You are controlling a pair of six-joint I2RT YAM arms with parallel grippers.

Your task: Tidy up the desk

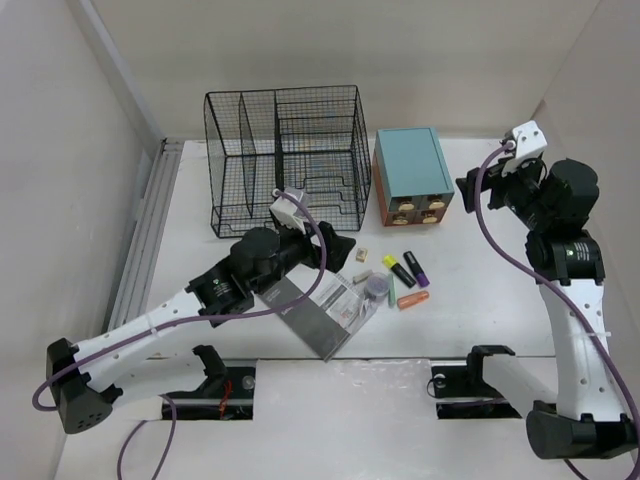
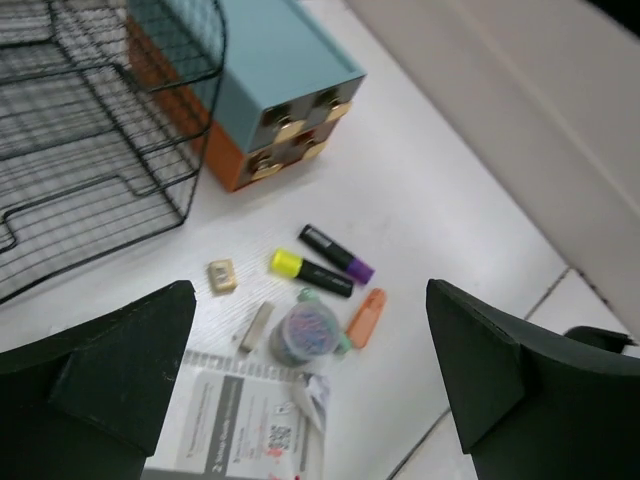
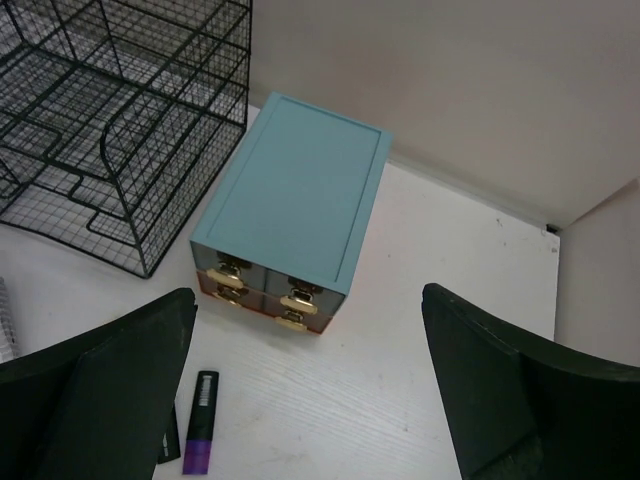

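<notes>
The white desk [image 1: 470, 270] carries loose stationery near its middle: a yellow-capped highlighter [image 1: 398, 268], a purple-capped highlighter [image 1: 417, 268], an orange marker [image 1: 412, 299], a clear jar of paper clips [image 1: 376, 288] and a spiral booklet [image 1: 340, 300] lying on a grey folder [image 1: 300, 312]. My left gripper [image 1: 335, 247] is open and empty, hovering above the booklet's far edge. In the left wrist view the left gripper [image 2: 320, 400] has the jar [image 2: 305, 335] between its fingers, far below. My right gripper [image 1: 468, 190] is open and empty, raised to the right of the teal drawer box [image 1: 412, 175].
A black wire-mesh organizer [image 1: 285, 155] stands at the back, left of the drawer box. A tan sharpener [image 2: 221, 276] and a grey eraser [image 2: 257, 326] lie by the booklet [image 2: 240, 425]. A grey rail [image 1: 150, 220] runs along the left edge. Walls enclose the desk.
</notes>
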